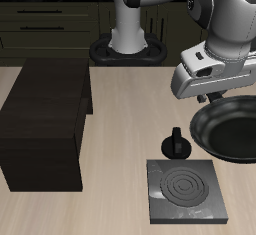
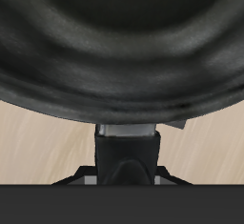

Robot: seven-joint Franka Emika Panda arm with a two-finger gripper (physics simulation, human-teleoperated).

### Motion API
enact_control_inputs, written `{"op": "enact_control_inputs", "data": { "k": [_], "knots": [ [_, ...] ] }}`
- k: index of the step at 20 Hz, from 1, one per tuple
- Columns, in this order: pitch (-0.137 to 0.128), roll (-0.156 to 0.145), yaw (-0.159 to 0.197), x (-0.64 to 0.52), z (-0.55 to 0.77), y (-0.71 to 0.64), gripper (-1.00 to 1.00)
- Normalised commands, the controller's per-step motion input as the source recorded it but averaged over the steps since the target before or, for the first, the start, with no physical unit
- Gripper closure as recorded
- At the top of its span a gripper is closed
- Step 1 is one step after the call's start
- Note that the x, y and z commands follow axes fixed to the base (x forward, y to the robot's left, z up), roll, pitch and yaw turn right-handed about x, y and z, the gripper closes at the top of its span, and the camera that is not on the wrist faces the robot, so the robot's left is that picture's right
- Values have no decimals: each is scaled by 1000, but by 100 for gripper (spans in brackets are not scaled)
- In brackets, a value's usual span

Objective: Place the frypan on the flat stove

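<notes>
Frypan (image 1: pixel 232 131) held by its handle — beside flat stove (image 1: pixel 186 190).

A large dark brown cabinet box (image 1: pixel 45 129) stands on the table (image 1: pixel 120 179); a small black upright stove knob (image 1: pixel 177 144) nearby.

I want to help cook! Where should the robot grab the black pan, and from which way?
By its handle, coming straight down from above and pinching across it. The pan is held up off the table. Its round bowl looks too wide to pinch, while the handle is narrow and sticks straight out.
</notes>
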Motion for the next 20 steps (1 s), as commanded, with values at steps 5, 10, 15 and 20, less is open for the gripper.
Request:
{"op": "enact_control_inputs", "data": {
  "k": [5,10,15,20],
  "knots": [
    [7,-73,-38,497,72,-376,100],
    [13,-73,-97,202,-80,-349,100],
    [-3,23,-69,-209,-31,-196,100],
    [58,-61,-116,-507,-146,-402,-100]
  ]
}}
